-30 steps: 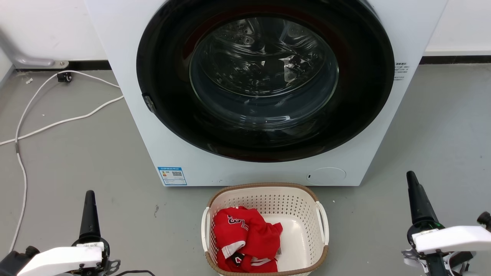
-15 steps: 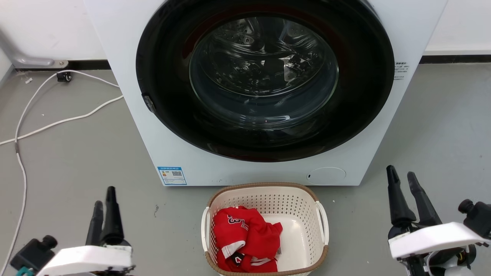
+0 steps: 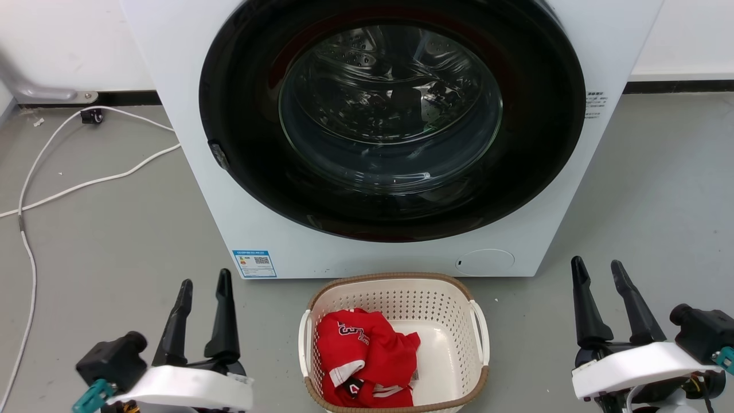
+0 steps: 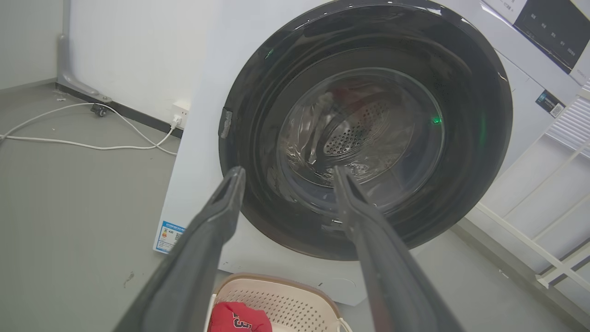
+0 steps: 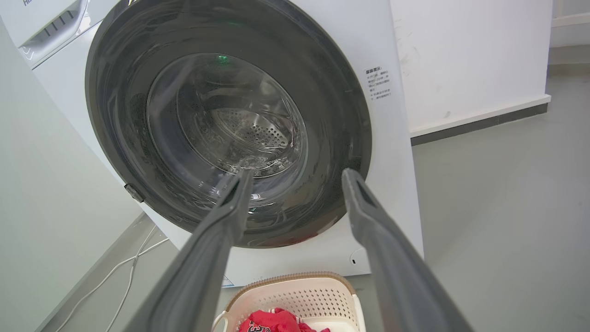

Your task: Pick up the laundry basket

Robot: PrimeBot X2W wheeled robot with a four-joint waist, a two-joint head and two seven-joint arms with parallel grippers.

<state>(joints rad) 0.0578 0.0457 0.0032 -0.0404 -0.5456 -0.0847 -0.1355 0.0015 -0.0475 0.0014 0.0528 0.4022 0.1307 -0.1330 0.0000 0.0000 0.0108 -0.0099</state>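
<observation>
The left claw [image 3: 205, 278] stands with its two fingers parted and nothing between them. The right claw [image 3: 596, 264] is likewise spread and empty. Between the two, apart from each, the laundry basket [image 3: 401, 301] sits on the grey floor [image 3: 114, 241]. A red garment [image 3: 361, 355] lies in the side nearer the left claw, its white lettering lost in the folds. Just beyond the basket stands the washing machine [image 3: 172, 86]. Its blue label [image 3: 254, 263] with a QR code is ahead of the left claw, and a small printed notice [image 3: 594, 103] is ahead of the right claw. Both are too small to read.

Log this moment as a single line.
left hand: open, left of laundry basket, apart | right hand: open, right of basket, apart | basket: on floor, holds red garment
</observation>
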